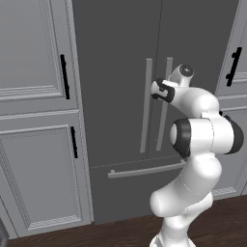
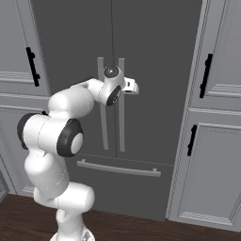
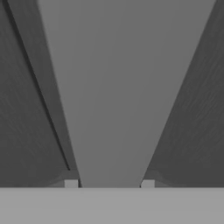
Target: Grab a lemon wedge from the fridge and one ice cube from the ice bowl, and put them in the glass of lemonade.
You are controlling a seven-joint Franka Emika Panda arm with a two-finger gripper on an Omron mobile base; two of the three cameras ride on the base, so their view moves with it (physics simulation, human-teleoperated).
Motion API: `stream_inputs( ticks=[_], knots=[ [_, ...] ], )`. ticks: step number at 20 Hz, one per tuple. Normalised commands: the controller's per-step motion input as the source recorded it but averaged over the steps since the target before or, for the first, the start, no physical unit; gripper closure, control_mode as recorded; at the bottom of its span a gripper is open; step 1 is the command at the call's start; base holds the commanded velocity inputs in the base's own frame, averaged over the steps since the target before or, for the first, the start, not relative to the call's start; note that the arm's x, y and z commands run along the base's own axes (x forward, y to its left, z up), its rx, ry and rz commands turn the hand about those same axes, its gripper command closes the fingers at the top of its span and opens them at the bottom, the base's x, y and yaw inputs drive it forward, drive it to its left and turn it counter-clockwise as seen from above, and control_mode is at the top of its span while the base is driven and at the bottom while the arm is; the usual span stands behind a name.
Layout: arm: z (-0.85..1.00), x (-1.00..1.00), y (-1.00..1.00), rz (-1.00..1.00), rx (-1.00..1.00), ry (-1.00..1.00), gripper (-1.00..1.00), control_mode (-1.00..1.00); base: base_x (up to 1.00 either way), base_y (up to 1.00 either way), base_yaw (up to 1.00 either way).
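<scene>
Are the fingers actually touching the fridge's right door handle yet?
Touching. In the hand view the pale handle runs between the fingers, its edges meeting both tips with no visible gap. The base views hide the contact.

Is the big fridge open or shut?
Shut: both doors of the fridge lie flat, meeting at the middle seam.

Even, flat rendered light; soft focus, no glare, faint shadows.
</scene>
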Motion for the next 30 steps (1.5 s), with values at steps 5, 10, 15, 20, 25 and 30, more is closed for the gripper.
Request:
stream_inputs(
  ticks=[5, 10, 15, 20, 25, 30],
  knots=[
    [-0.11, 0.15, -0.10, -0.01, 0.00, 0.00, 1.00, -1.00, 0.00, 0.00, 0.00],
    [0.00, 0.00, -0.84, -0.04, 0.01, -0.02, 1.00, -1.00, 0.00, 0.00, 0.00],
    [0.00, -0.07, -1.00, -0.08, 0.05, -0.01, 1.00, -1.00, 0.00, 0.00, 0.00],
    [0.00, -0.24, -1.00, -0.10, 0.08, 0.00, 1.00, -1.00, 0.00, 0.00, 0.00],
    [0.00, -0.72, -1.00, -0.11, 0.13, -0.11, 1.00, -1.00, 0.00, 0.00, 0.00],
    [0.05, -0.78, -1.00, -0.07, 0.10, -0.14, 1.00, -1.00, 0.00, 0.00, 0.00]
  ],
)
